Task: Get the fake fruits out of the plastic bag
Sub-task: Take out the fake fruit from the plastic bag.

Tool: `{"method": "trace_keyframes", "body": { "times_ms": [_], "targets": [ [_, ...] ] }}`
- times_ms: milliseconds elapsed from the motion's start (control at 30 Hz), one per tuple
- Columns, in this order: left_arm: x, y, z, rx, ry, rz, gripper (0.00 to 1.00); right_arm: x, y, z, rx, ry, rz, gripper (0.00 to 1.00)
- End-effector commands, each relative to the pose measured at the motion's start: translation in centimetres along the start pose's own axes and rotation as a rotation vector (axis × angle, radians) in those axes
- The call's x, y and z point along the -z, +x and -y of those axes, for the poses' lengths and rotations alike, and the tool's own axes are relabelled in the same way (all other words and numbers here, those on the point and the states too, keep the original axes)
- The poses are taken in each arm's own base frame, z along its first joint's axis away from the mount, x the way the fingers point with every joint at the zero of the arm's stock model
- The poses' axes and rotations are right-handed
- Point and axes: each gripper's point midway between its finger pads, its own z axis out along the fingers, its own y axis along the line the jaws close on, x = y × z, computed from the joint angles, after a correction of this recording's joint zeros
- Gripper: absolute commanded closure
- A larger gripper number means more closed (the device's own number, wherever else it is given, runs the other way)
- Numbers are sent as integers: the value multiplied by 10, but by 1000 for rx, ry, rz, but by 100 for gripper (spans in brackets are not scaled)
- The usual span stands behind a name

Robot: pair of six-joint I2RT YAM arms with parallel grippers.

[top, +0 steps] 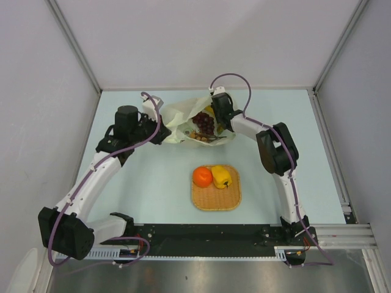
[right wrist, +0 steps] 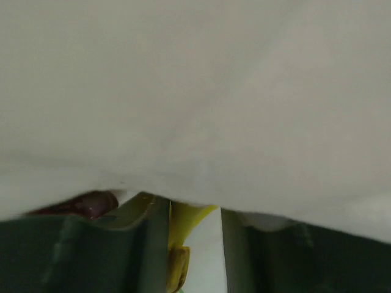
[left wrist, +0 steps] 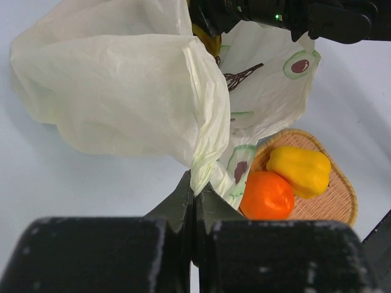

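- Plastic bag (top: 181, 117) lies on the far middle of the pale table (top: 153, 183), crumpled, with its mouth turned toward the right arm. It is thin and pale yellow-green, with printed figures on the inner side in the left wrist view (left wrist: 122, 91).
- Left gripper (top: 160, 133) is raised at the bag's left side. Its fingers are pressed together, pinching a fold of the bag's edge (left wrist: 194, 198).
- Right gripper (top: 217, 117) is pushed into the bag's mouth from the right. In its own camera the bag film fills most of the frame.
- Right fingers stand apart (right wrist: 189, 220) with a yellow fruit (right wrist: 177, 244) between them. I cannot tell whether they are clamped on it.
- Dark grapes (top: 203, 122) lie in the open mouth, just beside the right gripper. Small brown bits (top: 197, 135) lie at the near edge of the grapes.
- A dark red shape (right wrist: 91, 204) shows to the left of the right fingers, too blurred to name.
- Orange (top: 202, 176) and yellow pepper (top: 221, 176) are out of the bag. They sit touching on the woven mat (top: 215, 201), nearer the arm bases and apart from the bag.
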Motion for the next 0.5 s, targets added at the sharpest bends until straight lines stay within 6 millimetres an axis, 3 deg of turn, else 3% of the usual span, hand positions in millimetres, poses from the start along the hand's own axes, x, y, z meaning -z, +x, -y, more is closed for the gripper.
{"method": "trace_keyframes", "body": {
  "times_ms": [0, 67, 100, 333, 467],
  "targets": [
    [6, -30, -1, -55, -18, 76, 100, -2, -3, 25, 16, 60, -3, 79],
    [5, -31, -4, -49, -27, 84, 100, 6, -13, 26, 20, 49, 18, 97],
    [3, -30, -6, -35, -40, 82, 100, 11, -19, 26, 13, 42, 28, 100],
    [-3, -40, -19, 21, -79, 114, 100, 66, -58, 19, -10, -91, 78, 100],
    [-5, -48, -25, 56, -94, 133, 100, 91, -55, 9, 20, -140, 84, 100]
  ]
}}
